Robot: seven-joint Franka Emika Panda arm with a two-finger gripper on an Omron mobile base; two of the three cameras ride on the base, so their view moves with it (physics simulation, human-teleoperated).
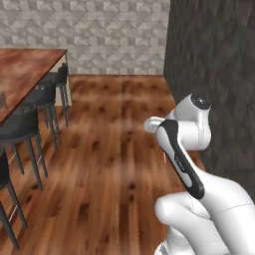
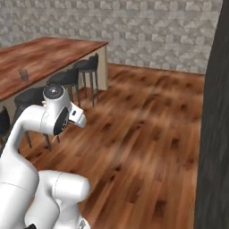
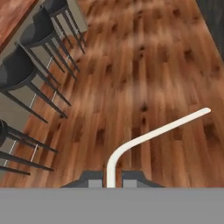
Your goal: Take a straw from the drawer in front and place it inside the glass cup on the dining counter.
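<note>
Gripper at the bottom of the hand view, jaws clamped together on the short leg of the straw; from the bend just above the fingertips the long leg angles away up and to the right over bare wood floor. Gripping near the bend likely leaves the long end free to be lowered into a vessel. To the left of the gripper stand the dark round stools, and beyond them, at the far upper left, the edge of the dining counter. In the right base view the glass cup stands upright on the dining counter, well apart from the gripper and to its left. Judged from this, the straw is in transit: the drawer step is done, and the approach to the cup remains.
</note>
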